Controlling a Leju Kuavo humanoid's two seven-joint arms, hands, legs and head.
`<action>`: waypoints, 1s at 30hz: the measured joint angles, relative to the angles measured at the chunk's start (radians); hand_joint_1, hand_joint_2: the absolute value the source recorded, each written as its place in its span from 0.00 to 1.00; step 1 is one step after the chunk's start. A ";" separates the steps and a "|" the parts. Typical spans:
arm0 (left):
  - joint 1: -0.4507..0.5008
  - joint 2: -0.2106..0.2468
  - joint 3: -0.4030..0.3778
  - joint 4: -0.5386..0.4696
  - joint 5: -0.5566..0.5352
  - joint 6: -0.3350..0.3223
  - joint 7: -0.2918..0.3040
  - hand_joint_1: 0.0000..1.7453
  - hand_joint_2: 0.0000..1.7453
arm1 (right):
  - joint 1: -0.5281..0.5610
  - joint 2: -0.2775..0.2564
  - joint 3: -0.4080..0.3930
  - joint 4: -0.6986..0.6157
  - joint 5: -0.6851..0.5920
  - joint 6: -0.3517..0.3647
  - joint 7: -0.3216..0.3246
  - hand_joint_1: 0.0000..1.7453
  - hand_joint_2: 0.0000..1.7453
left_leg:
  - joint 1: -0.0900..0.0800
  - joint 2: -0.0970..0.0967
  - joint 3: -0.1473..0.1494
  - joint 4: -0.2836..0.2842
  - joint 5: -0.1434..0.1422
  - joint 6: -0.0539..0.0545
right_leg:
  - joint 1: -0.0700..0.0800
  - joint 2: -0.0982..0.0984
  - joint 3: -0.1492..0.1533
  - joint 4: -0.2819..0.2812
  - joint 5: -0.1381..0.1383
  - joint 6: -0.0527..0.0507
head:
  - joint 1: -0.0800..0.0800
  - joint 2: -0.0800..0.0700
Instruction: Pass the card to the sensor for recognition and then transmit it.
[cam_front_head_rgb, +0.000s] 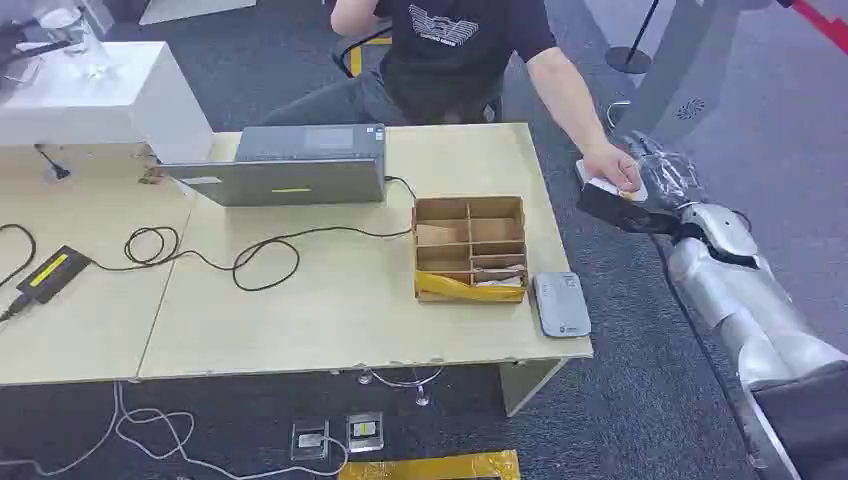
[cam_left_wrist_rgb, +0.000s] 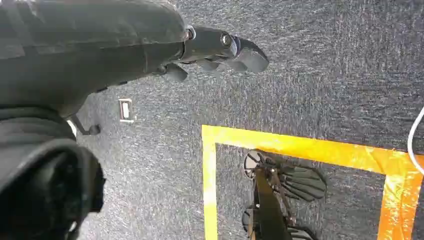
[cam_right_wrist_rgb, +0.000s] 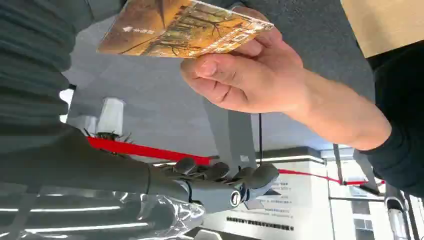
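The card (cam_right_wrist_rgb: 185, 27) is off the table's right edge, pinched at one end by a person's hand (cam_right_wrist_rgb: 250, 75); the right robot hand (cam_front_head_rgb: 640, 190) is at it, though whether it grips I cannot tell; the card looks thin, stiff, light and slick, best pinched flat at its free edge; the left robot hand (cam_left_wrist_rgb: 220, 50) hangs empty, fingers open.

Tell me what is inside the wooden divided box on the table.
The wooden box holds a brown flat piece in an upper-left compartment, a yellow item along its front row, and small pale items at front right. What they are, and what lies beneath them, is too small to tell.
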 joint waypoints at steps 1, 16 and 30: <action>0.000 0.000 0.000 0.000 0.000 0.000 0.000 0.00 0.00 | 0.000 0.002 0.000 0.000 0.003 0.000 0.000 0.00 1.00 | 0.000 0.000 0.000 0.000 0.000 0.000 | 0.000 0.000 0.000 0.000 0.000 0.000 | 0.000 0.000; 0.000 0.000 0.000 0.000 0.003 0.010 0.009 0.00 0.00 | 0.005 0.016 -0.010 0.000 0.002 0.003 0.003 1.00 1.00 | 0.000 0.000 0.000 0.000 0.000 0.000 | 0.000 0.001 0.000 0.000 0.000 0.000 | 0.000 0.000; 0.000 0.002 0.000 0.000 0.013 0.015 0.011 0.00 0.00 | 0.011 0.028 -0.026 0.000 0.006 0.000 -0.003 1.00 1.00 | 0.000 0.000 0.000 0.000 0.000 0.000 | 0.000 0.002 0.000 0.000 0.000 0.000 | 0.000 0.000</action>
